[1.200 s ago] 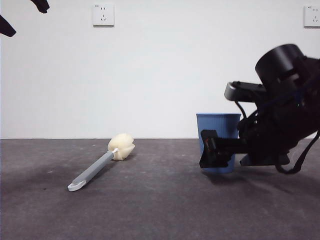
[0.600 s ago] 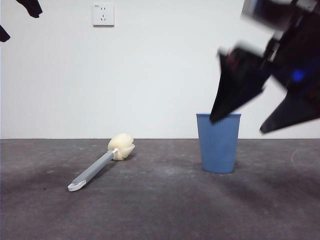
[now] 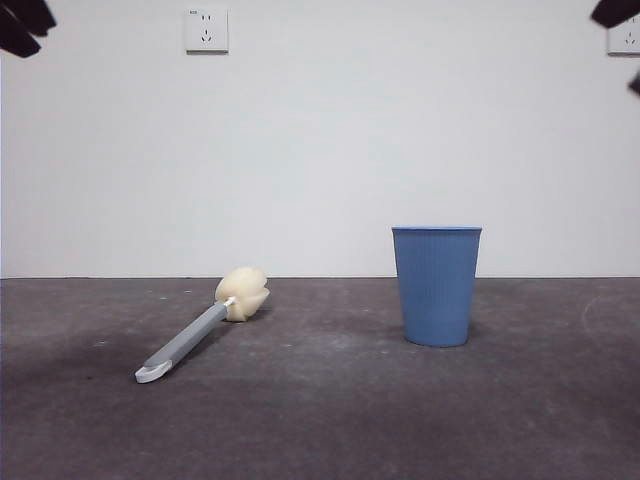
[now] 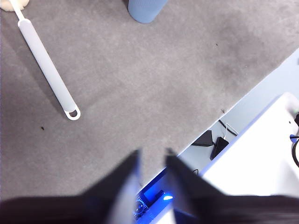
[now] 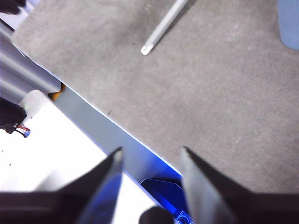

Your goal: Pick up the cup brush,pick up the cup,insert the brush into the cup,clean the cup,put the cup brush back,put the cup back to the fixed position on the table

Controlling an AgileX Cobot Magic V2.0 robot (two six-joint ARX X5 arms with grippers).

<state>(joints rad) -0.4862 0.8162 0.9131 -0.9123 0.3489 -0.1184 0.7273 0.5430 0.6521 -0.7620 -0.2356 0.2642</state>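
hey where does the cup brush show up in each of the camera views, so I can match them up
Front view: the cup brush lies on the table, handle tip toward the camera, apart from the cup.
Left wrist view: mostly handle; the sponge head is cut off at a corner.
Right wrist view: only the handle's tip end.
Shared landmark: the blue cup, in all three.

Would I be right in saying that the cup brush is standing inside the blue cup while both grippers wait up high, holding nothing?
Not quite: the cup brush lies flat on the table, apart from the cup, as the front view shows. The left gripper and right gripper are up high and holding nothing, but they are closing, not waiting.
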